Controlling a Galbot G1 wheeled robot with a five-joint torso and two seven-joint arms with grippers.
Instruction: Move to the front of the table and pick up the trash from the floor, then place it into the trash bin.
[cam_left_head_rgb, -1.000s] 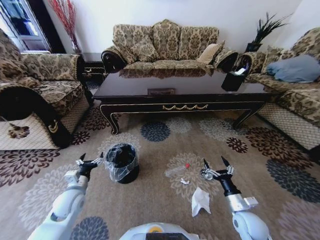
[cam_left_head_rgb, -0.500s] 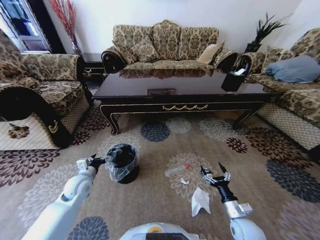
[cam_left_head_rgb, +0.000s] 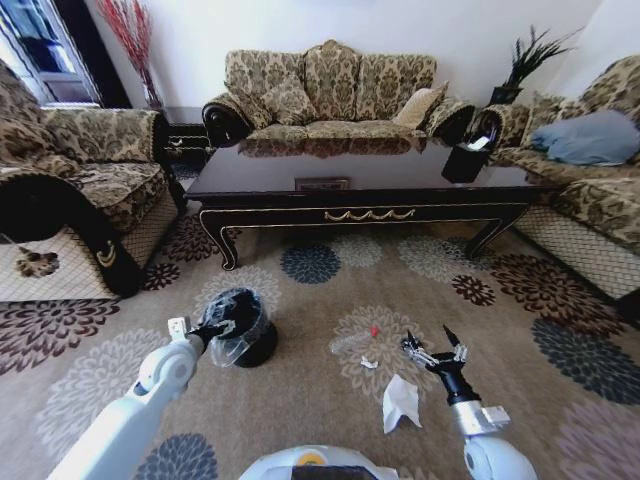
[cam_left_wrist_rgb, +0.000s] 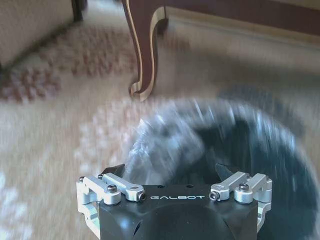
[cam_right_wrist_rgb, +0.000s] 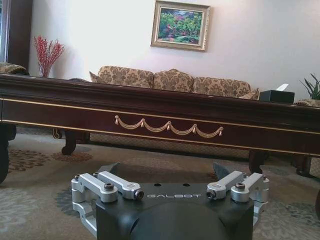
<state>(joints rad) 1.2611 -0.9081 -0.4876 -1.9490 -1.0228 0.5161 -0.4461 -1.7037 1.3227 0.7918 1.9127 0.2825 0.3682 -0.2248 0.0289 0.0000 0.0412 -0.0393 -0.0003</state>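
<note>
While my left pincer (cam_left_head_rgb: 215, 328) sits at the rim of the trash bin (cam_left_head_rgb: 245, 345), fingers apart and gripping nothing, the bin leans toward the left. My right pincer (cam_left_head_rgb: 433, 347) hovers over the carpet, fingers spread and empty. The crumpled white paper (cam_left_head_rgb: 400, 402) lies just beside it, nearer to me and slightly toward my left, its long axis running toward me. A tiny white scrap (cam_left_head_rgb: 369, 363) rests between pincer and bin. My right arm is the nearer 1. The coffee table (cam_left_head_rgb: 360, 180) stands ahead.
</note>
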